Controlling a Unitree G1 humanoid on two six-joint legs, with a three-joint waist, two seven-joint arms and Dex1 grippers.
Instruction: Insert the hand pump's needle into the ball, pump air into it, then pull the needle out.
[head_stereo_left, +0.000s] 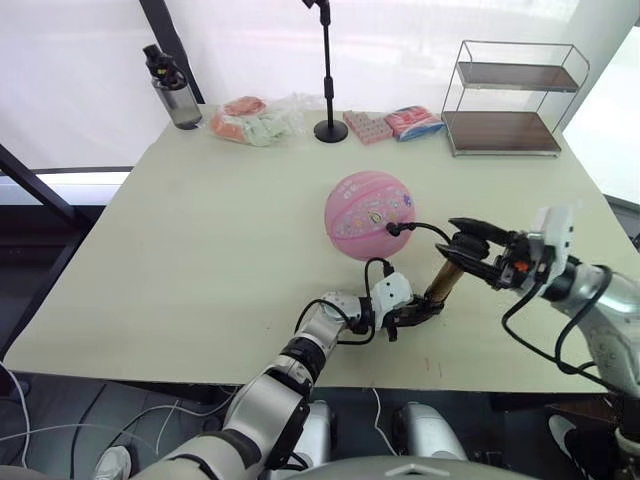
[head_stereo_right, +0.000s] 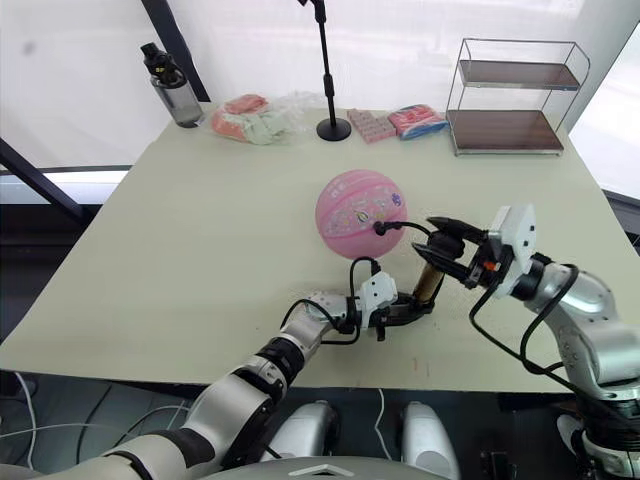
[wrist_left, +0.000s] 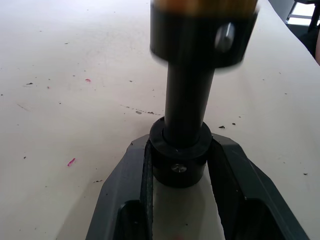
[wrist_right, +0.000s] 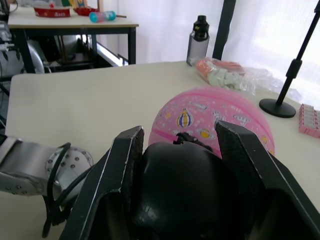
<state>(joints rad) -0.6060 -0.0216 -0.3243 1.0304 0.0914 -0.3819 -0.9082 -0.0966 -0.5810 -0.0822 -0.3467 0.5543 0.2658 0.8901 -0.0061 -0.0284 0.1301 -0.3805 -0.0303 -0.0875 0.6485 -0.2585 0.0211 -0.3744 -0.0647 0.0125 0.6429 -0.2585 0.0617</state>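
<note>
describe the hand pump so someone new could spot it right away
On the cream table, look just in front of the pink ball. The hand pump stands tilted there, a slim gold-bronze barrel with black ends, the only metallic tube between the two robot arms.

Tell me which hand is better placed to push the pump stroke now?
Probably the right hand: it grips the hand pump's black top handle. The left hand clamps the pump's base on the table, steadying it, while the hose reaches the ball.
</note>
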